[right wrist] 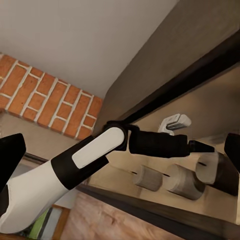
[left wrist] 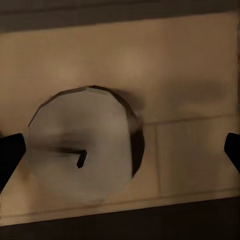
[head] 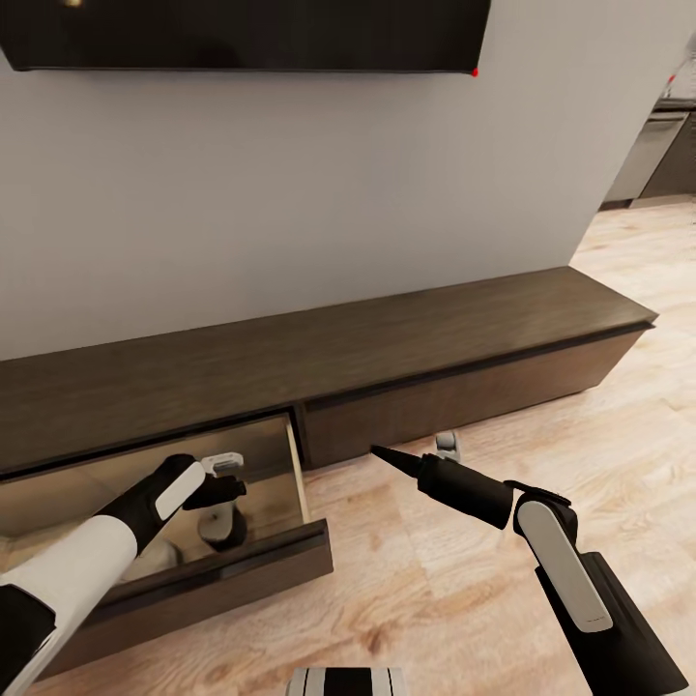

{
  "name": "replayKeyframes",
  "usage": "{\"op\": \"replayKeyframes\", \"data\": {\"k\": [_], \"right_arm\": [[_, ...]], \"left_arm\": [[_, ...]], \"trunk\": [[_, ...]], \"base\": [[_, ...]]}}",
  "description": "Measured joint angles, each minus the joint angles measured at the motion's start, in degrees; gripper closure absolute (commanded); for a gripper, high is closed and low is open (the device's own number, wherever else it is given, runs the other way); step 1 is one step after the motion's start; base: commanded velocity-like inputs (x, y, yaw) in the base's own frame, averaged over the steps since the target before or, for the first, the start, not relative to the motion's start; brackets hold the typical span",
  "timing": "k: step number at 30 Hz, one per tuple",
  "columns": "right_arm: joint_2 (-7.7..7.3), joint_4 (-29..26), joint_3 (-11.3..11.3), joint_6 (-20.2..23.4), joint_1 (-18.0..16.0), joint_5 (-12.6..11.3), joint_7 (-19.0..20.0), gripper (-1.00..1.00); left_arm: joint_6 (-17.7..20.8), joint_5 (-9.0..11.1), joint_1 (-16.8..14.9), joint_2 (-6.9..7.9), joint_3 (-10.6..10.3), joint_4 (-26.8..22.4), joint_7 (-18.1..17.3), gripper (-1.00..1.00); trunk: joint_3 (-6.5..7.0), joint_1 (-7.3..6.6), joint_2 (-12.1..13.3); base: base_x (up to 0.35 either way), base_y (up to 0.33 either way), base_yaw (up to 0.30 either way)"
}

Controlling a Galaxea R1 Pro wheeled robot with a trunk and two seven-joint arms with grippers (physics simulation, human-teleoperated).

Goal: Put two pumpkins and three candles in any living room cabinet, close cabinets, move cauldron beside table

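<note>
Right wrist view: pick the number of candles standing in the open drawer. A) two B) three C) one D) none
B: three grey-brown candles stand side by side on the tan floor of the open drawer of the cabinet, below the left gripper, which hangs over them with nothing in it.

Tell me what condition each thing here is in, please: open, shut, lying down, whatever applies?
Left drawer: pulled open.
Right drawer: shut.
Candles: three, standing upright inside the open drawer, unlit.
Left gripper: fingers open, empty, over the drawer.
Right gripper: over the floor; open or shut is unclear.
Television: screen dark.
</note>
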Motion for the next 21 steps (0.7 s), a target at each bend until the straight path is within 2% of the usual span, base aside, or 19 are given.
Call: {"op": "replayKeyframes", "data": {"k": [7, 15, 21], "right_arm": [[0.00, 0.0, 0.0, 0.0, 0.0, 0.0, 0.0, -1.00], [0.00, 0.0, 0.0, -0.1, 0.0, 0.0, 0.0, -1.00], [0.00, 0.0, 0.0, 0.0, 0.0, 0.0, 0.0, -1.00]], "left_arm": [[0.5, 0.3, 0.0, 0.06, 0.3, 0.1, -0.1, -1.00], [3.2, 0.6, -0.1, 0.03, 0.3, 0.1, -0.1, -1.00], [3.6, 0.6, -0.1, 0.01, 0.4, 0.1, -0.1, -1.00]], "trunk": [[1.33, -0.15, 0.1], [3.10, -0.36, 0.2], [4.43, -0.51, 0.3]], "base": [[0.000, 0.000, 0.000], [-0.002, 0.000, 0.000], [-0.113, 0.000, 0.000]]}}
